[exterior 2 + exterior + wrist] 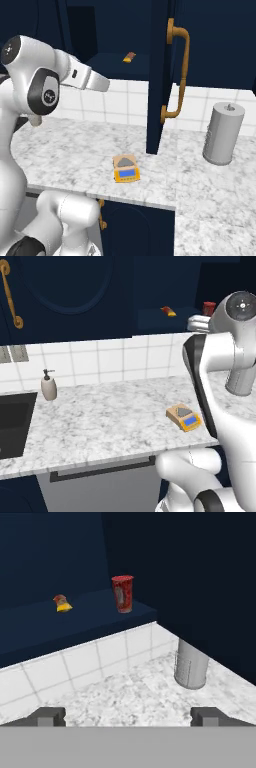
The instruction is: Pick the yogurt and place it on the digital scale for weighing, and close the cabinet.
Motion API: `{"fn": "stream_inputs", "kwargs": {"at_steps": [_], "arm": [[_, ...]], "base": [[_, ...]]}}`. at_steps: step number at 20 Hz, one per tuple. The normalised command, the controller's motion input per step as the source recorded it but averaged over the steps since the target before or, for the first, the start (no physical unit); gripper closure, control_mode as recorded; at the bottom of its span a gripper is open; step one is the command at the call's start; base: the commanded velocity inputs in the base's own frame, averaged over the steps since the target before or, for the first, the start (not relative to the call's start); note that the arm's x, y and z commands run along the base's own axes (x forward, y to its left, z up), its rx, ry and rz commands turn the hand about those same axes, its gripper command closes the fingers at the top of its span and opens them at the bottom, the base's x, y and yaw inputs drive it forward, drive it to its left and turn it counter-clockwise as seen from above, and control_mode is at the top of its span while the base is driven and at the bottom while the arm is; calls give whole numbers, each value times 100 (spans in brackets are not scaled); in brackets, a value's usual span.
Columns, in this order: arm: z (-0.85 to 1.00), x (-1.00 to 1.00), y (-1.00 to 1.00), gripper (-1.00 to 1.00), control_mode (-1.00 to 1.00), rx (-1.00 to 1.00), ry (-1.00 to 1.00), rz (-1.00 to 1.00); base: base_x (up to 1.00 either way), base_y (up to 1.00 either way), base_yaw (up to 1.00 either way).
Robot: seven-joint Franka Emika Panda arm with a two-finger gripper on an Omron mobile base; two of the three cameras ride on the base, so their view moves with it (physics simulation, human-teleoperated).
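The yogurt (122, 593), a small red cup, stands upright on the inner shelf of the open navy cabinet (75, 619), near the shelf's right end. In the left base view the yogurt (209, 307) peeks out just above my arm. My gripper (128, 717) is open and empty, well short of the shelf, facing the cup. The digital scale (184, 417), tan and yellow with a grey platform, lies on the marble counter; the right base view shows the digital scale (125, 168) near the counter's front edge. The cabinet door (159, 75) with its brass handle (177, 70) stands open, edge-on.
A flat red-and-yellow packet (62, 603) lies on the shelf left of the cup. A grey canister (223, 132) stands on the counter at the right. A soap dispenser (48, 385) and a dark sink (12, 423) are at the left. A grey drawer (102, 470) sits below the counter.
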Motion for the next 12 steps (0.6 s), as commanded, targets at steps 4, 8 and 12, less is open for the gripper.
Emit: {"fn": "stream_inputs", "kwargs": {"at_steps": [4, 8, 12], "arm": [[25, 41, -26, -100, -100, -3, 0, -3], [32, 47, -17, -100, -100, -4, 5, 0], [20, 49, -15, -100, -100, -3, 2, 0]], "base": [[0, 0, 0], [0, 0, 0], [0, 0, 0]]}}
